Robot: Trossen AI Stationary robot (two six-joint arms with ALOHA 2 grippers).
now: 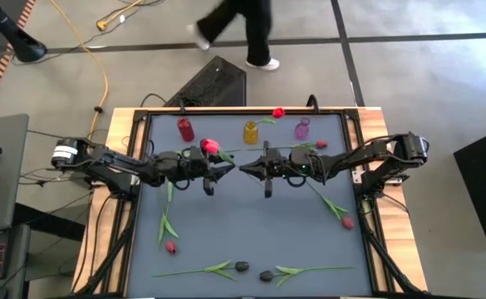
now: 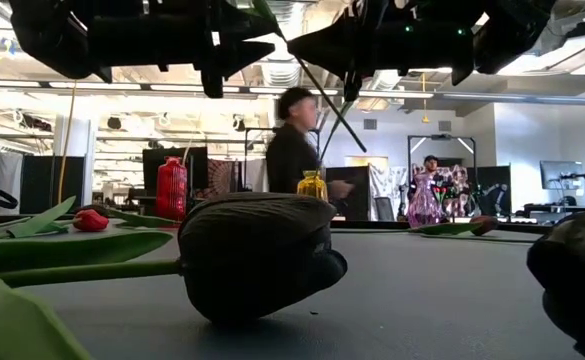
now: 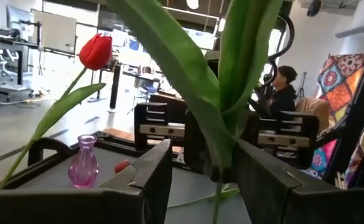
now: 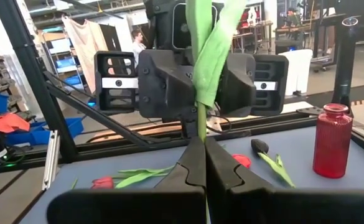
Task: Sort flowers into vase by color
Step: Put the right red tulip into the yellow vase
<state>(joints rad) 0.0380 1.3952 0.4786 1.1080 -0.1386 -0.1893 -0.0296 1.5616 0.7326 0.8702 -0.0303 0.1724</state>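
A red tulip point(image 1: 209, 146) with green leaves point(image 4: 208, 50) hangs in the air over the table's middle, between my two grippers. My right gripper point(image 4: 200, 152) point(image 1: 245, 168) is shut on its stem. My left gripper point(image 3: 210, 180) point(image 1: 224, 169) faces it from the left and is open, one finger on either side of the leaves point(image 3: 225, 93) and stem. Three small vases stand along the far edge: red point(image 1: 185, 129), yellow point(image 1: 251, 131) and purple point(image 1: 301, 129). Another red tulip point(image 3: 96, 51) point(image 1: 278, 112) leans out of the yellow vase. My right gripper pinches the tulip's thin stem point(image 4: 201, 127) just below the leaves, between its two fingers. The fingers come level from the table's right and lie across the stem. The flower is lifted clear, and the stem's lower end point(image 2: 350, 128) slants down below the fingers.
Loose tulips lie on the grey mat: red ones point(image 1: 320, 144) at near left point(image 1: 170, 247), at right point(image 1: 346, 223) and by the purple vase, two dark ones at the near edge point(image 1: 241, 267) point(image 1: 266, 276). A person point(image 2: 294, 140) walks beyond the far edge.
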